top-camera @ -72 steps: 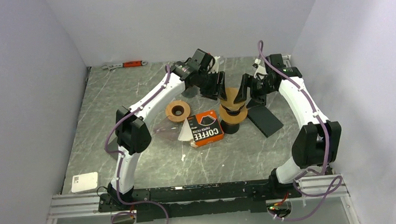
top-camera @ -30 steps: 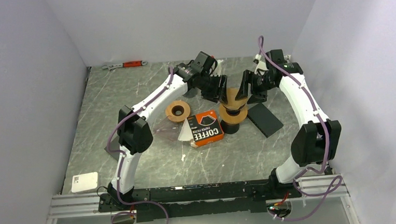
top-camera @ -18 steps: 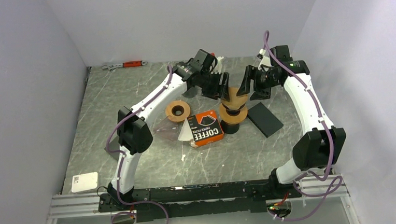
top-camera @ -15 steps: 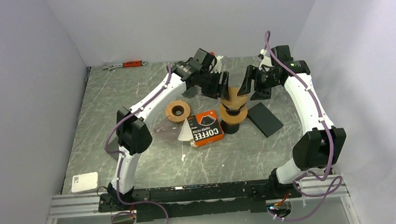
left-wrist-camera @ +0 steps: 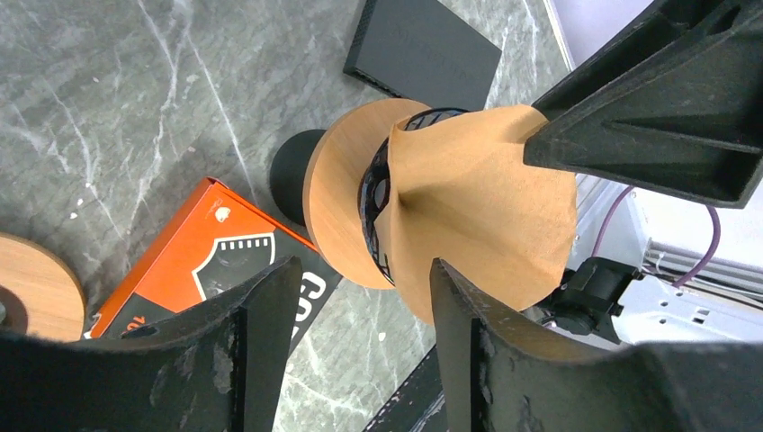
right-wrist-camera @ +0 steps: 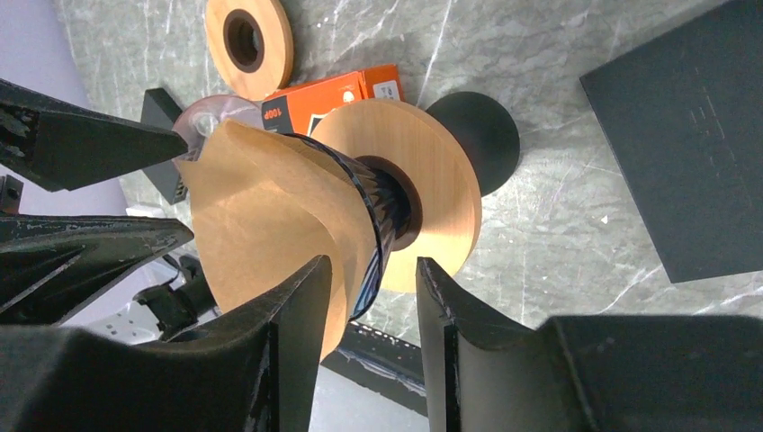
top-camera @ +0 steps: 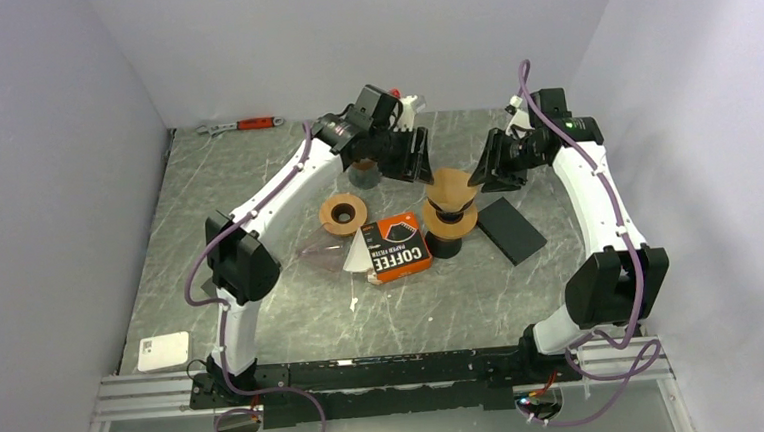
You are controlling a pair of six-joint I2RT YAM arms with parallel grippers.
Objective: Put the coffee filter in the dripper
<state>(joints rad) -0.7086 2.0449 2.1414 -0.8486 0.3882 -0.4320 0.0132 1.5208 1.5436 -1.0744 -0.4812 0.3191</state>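
Note:
The dripper [top-camera: 449,215] stands mid-table on a black base, with a wooden collar [left-wrist-camera: 335,216] round its ribbed black cone. The brown paper coffee filter [top-camera: 450,184] sits in its mouth as a spread cone [right-wrist-camera: 261,225]. My left gripper [top-camera: 417,157] hovers open just left of the filter; in its wrist view the jaws [left-wrist-camera: 360,270] are empty and the filter's edge [left-wrist-camera: 486,216] lies beyond the right finger. My right gripper [top-camera: 482,171] is at the filter's right edge, open, and the dripper's rim with the paper lies between its jaws [right-wrist-camera: 371,266].
An orange coffee-filter box [top-camera: 400,247] and a loose white filter [top-camera: 357,254] lie left of the dripper, next to a wooden ring [top-camera: 343,211]. A black slab [top-camera: 511,230] lies to the right. A dark cup [top-camera: 362,174], a wrench [top-camera: 242,125] and a white box [top-camera: 163,351] are farther off.
My left gripper has risen off the filter, uncovering the dark cup. The right gripper rose, staying at the filter's right edge with its jaws narrower.

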